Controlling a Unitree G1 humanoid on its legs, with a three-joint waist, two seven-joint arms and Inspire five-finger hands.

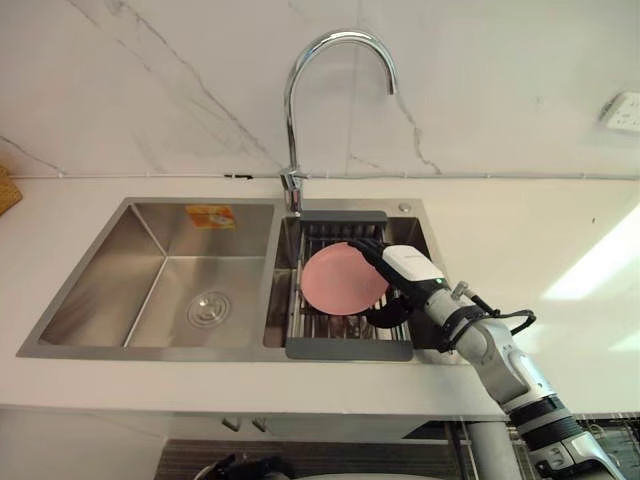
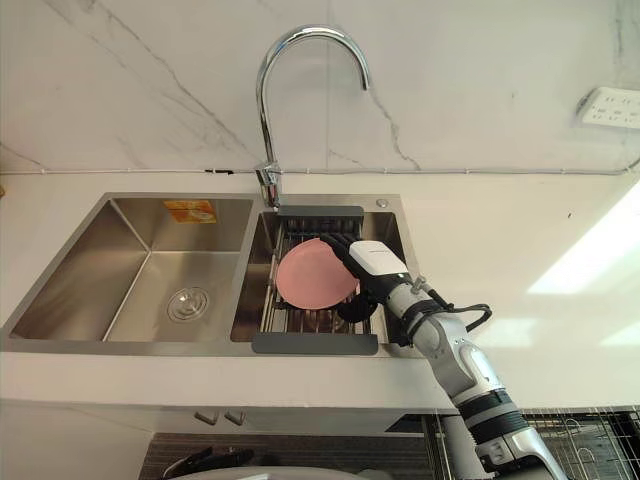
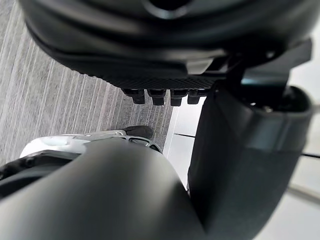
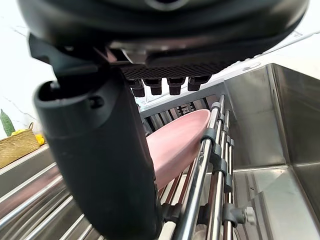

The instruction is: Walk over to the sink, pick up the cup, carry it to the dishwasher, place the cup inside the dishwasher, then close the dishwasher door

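Note:
A pink round dish [image 1: 340, 280] leans tilted on the metal drying rack [image 1: 345, 330] in the right basin of the sink [image 1: 150, 215]; I see no cup. My right hand [image 1: 410, 268] reaches in from the right at the dish's right edge. Its fingers [image 1: 365, 246] lie over the upper rim and its thumb [image 1: 385, 314] sits under the lower rim. In the right wrist view the thumb [image 4: 105, 150] stands in front of the dish [image 4: 175, 145], and a gap shows between the fingers [image 4: 165, 86] and the rim. My left hand [image 3: 160, 50] hangs low over grey floor, fingers relaxed.
A tall chrome faucet [image 1: 298, 110] rises behind the rack. The left basin [image 1: 170, 290] holds just a drain. White counter [image 1: 530, 250] runs to the right, with a wall socket [image 1: 622, 112] above. A woven basket [image 4: 17, 146] stands far left. Wire racking [image 2: 585, 430] shows below the counter.

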